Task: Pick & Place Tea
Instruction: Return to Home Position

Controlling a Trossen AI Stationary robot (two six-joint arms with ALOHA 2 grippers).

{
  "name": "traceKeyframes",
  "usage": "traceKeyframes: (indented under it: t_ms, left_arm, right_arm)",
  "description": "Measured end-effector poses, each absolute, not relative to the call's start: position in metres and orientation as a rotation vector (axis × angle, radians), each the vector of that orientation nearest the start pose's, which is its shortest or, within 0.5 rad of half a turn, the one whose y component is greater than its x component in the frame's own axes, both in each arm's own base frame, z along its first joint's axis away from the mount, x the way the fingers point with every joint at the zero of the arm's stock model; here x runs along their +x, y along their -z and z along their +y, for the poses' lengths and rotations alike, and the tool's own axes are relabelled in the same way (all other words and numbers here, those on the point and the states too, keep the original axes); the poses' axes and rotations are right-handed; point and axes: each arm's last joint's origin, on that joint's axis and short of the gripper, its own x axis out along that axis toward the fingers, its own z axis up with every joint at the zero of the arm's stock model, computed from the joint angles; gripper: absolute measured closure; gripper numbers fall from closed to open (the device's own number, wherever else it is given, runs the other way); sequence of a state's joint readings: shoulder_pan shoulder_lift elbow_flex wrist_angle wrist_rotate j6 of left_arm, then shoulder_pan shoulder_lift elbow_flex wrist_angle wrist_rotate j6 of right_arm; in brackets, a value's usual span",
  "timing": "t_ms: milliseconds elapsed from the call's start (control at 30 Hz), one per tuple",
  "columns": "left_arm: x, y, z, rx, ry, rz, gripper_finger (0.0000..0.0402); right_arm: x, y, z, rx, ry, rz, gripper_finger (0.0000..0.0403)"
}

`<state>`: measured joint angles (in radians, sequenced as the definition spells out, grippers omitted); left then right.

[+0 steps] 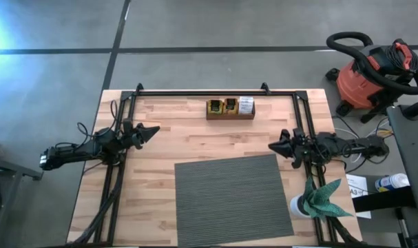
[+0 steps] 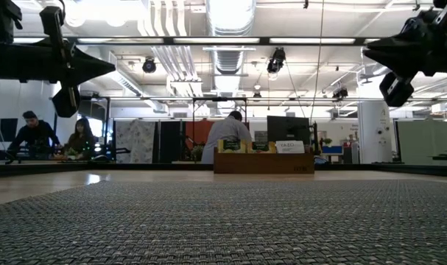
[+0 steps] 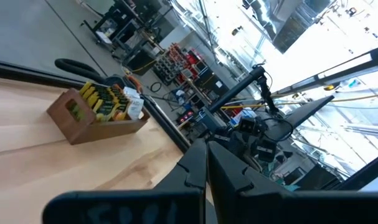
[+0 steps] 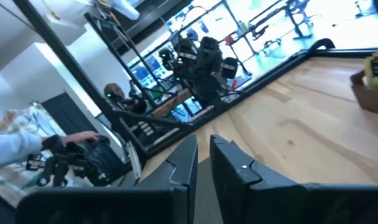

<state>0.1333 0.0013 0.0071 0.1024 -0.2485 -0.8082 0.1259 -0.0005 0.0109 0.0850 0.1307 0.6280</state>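
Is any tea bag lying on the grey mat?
No, the tea bags show only inside the wooden tray, and none lies on the grey mat.

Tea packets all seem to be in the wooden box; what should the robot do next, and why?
Likely just park both arms: the tea sits in the wooden tray, none shows on the grey mat, and the left gripper and right gripper hang shut and empty at either side.
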Motion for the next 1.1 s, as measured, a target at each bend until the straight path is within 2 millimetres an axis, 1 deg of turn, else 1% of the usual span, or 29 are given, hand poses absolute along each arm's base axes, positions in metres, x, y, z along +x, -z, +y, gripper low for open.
traceKeyframes:
  t_ms: [167,433,967,1100]
  left_arm:
    - [0.094,-0.175,0.020,-0.804,-0.316,-0.256,0.0390]
    - [0.094,-0.175,0.019,-0.805,-0.308,-0.252,0.0390]
    - [0.096,-0.175,0.005,-0.816,-0.177,-0.187,0.0390]
    - [0.097,-0.173,0.004,-0.725,-0.150,-0.143,0.0390]
  right_arm:
    - [0.096,-0.174,0.005,0.637,0.012,-0.099,0.0360]
    - [0.097,-0.174,0.005,0.637,0.015,-0.098,0.0360]
    - [0.097,-0.174,0.005,0.637,0.016,-0.098,0.0360]
    - [0.097,-0.174,0.005,0.637,0.016,-0.098,0.0360]
